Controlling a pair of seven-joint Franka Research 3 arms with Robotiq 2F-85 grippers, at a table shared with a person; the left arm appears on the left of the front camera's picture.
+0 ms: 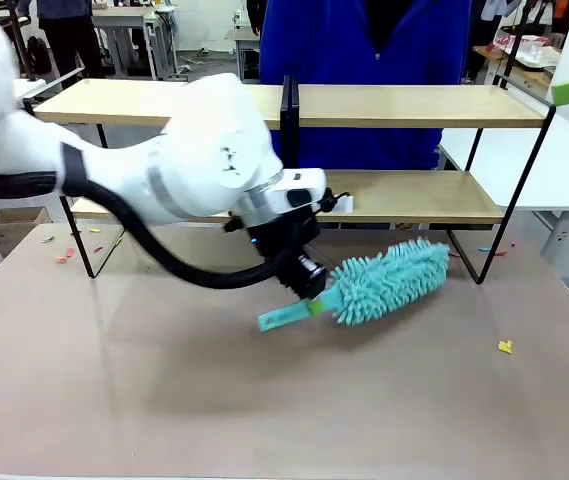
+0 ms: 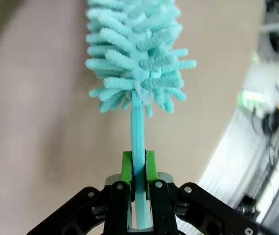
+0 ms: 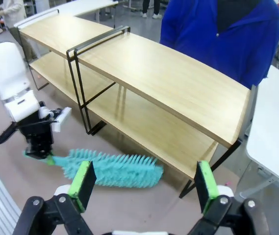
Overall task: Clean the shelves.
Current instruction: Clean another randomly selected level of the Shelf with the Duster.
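Brown bench with the shelves standing along its far side

The bench [image 1: 164, 400] carries the shelves [image 1: 404, 105], two light-wood boards on a thin black frame. A teal duster [image 1: 389, 280] is held in the left gripper near the rack's front, and a yellow scrap [image 1: 505, 346] and small reddish scraps [image 1: 64, 256] lie on the bench top.

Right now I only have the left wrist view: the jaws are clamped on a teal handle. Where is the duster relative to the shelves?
Observer: The duster lies low over the table, in front of the shelves, its head near their right end.
Operator: Is the other arm close?
Observer: The right gripper hangs above, jaws wide open, empty.
Operator: Anyone near?
Observer: A person in blue stands right behind the shelves.
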